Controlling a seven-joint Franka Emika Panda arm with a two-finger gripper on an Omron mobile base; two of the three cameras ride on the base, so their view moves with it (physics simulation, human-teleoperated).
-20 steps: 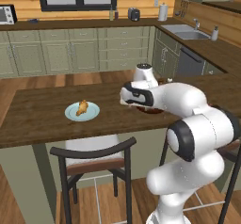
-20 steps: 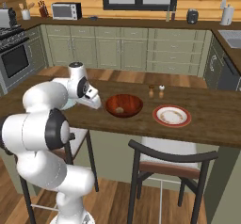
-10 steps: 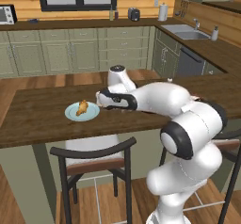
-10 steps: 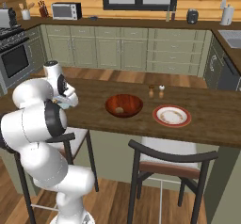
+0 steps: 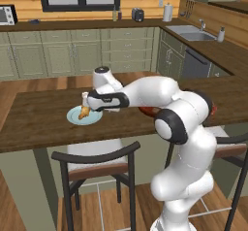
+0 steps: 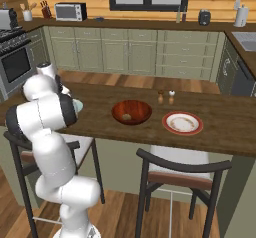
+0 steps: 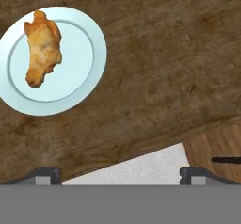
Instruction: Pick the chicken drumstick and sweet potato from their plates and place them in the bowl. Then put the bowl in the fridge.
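Chicken drumstick (image 7: pixel 43 48): golden-brown piece lying on the pale blue plate (image 7: pixel 82 84), which sits on the wooden bench (image 5: pixel 43 118) near its front edge, above a stool with a pale seat (image 5: pixel 94 156). Hand (image 5: pixel 86 100): held above the bench just beside the plate, jaws spread wide and empty; in the hand view the plate and drumstick sit toward the upper left, off the line between the two fingertips (image 7: pixel 46 173). Bowl (image 6: pixel 131 112): reddish-brown, further along the bench, well apart from the blue plate, with a small pale item inside, too small to identify with certainty. Red-rimmed white plate (image 6: pixel 182 123): beside the bowl, appears bare. Two small shakers (image 6: pixel 166 97) stand behind the bowl. Risks, as judged: a descent from this offset would close on bare wood or catch the plate rim, tipping or sliding the plate toward the bench edge; the drumstick is irregular and tapered, so a grip across its narrow end could let it pivot or slip out during the carry to the bowl; a low carry could strike the bowl wall. Markings: no brand, label or legible writing on any item.
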